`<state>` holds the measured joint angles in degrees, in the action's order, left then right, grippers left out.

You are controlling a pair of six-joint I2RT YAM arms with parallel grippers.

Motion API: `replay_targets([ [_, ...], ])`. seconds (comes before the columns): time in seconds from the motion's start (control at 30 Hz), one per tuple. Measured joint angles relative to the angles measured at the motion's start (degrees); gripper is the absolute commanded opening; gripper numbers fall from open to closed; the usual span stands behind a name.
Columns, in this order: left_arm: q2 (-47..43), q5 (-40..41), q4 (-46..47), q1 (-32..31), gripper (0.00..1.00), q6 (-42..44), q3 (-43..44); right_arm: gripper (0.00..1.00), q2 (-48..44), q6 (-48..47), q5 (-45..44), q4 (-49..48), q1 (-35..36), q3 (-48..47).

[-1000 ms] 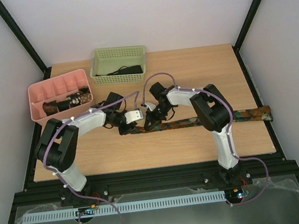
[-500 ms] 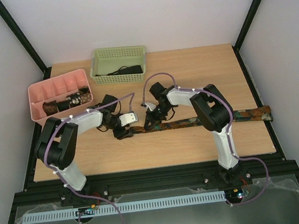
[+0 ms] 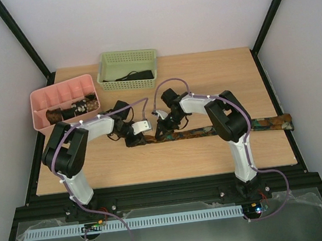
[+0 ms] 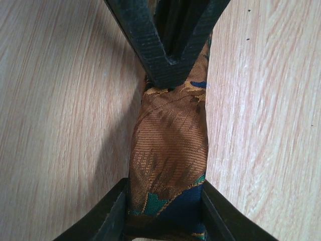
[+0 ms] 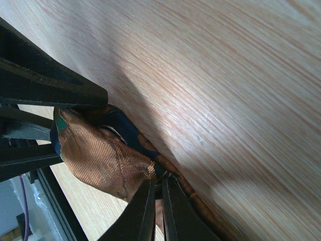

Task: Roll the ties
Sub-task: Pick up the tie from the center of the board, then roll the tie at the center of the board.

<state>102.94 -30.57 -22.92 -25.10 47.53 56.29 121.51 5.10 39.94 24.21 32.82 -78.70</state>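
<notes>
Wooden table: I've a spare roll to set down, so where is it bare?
Bare: back right of the wooden table, between green plastic basket, right edge and orange-brown patterned fabric tie; also the near strip before that tie. Crowded: the middle, where left gripper and right gripper meet on it, and around the pink divided tray.

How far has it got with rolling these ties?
Done: rolled ties sit in the pink tray. In hand: the left fingers and right fingers both pinch the left end of the orange-brown tie, barely folded over. Left: most of it lies flat along the table, and a dark strip, maybe another tie, waits in the green basket.
</notes>
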Motion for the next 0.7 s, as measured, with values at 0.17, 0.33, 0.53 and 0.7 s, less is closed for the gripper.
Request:
replay_targets([
  [0.17,-2.19,-0.81,-0.07,-0.94,0.32,-0.02,0.02,0.07,0.0,0.0,0.02,-0.04,0.0,0.02],
  [0.33,-6.36,-1.03,2.08,-5.31,0.32,-0.28,0.09,0.08,0.0,0.0,0.15,-0.11,0.0,0.02],
  [0.53,-5.07,-0.57,4.0,-8.39,0.32,-1.73,0.87,0.15,0.0,0.59,1.49,-0.57,-0.44,0.28],
  [0.7,-4.57,0.22,4.5,-8.22,0.32,-1.92,0.87,0.21,-0.24,1.7,4.02,-1.81,-1.97,1.18],
])
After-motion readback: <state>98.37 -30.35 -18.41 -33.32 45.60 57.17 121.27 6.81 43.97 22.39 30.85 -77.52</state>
